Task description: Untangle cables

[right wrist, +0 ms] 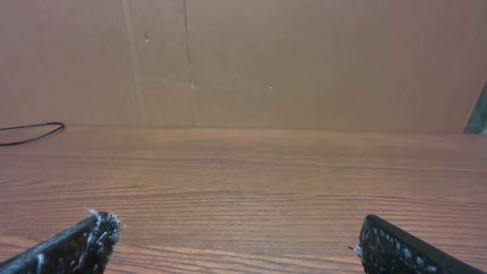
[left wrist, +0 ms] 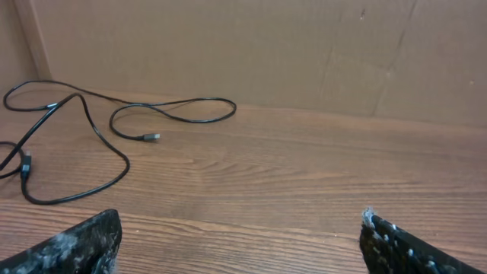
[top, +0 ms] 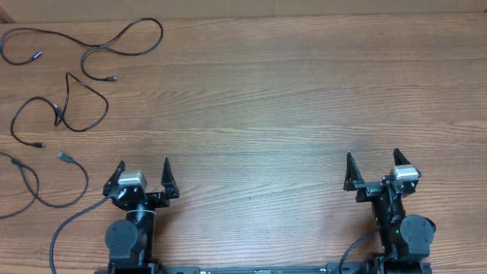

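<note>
**Operator:** Where are the cables right now?

**Spotter:** Your thin black cables (top: 106, 110) lie on the brown wood-grain table (top: 289, 99), at about 10 o'clock in your overhead view. They are three separate loose strands with small plug ends. The farthest strand (top: 160, 32) runs along the far side up to 11 o'clock. The looped middle one sits just nearer than that. The nearest strand (top: 86, 183) curls at 9 o'clock, close to your left arm.

**Operator:** And my grippers?

**Spotter:** Your left gripper (top: 143, 163) sits at 7 o'clock and your right gripper (top: 373, 155) at 5 o'clock. Both are at the near edge, well apart from each other. Each has its fingers spread wide and grips nothing.

**Operator:** What do the wrist views give me?

**Spotter:** In your left wrist view, two strands lie on the table between 9 and 11 o'clock, clear of the gripper's fingers. Your right wrist view looks across the wood to the plain brown cardboard wall (right wrist: 304, 61) at 12 o'clock. The only cable there is a sliver at 9 o'clock, on the frame's edge.
</note>
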{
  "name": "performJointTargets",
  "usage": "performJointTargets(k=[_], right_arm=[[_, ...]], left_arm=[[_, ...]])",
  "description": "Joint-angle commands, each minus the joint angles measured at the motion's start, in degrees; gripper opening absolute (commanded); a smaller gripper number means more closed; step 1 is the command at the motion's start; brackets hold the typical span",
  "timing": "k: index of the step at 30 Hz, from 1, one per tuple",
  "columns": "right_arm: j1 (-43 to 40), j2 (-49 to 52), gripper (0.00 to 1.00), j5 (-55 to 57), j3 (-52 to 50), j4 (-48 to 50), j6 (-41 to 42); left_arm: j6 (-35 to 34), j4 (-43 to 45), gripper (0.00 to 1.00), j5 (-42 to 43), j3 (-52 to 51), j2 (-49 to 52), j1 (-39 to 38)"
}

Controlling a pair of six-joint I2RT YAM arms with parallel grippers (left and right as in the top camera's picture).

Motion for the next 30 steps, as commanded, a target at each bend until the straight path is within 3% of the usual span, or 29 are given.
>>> performJointTargets(k=[1,30], right_arm=[[-0.3,-0.5,1.0,0.5,-0.6,0.3,0.2],[-0.3,-0.5,1.0,0.5,-0.6,0.3,0.2]], left_arm=[[4.9,-0.1,1.0,0.7,-0.4,-0.7,0.3],[6.0,0.1,1.0,1.0,-0.4,-0.6,0.3]])
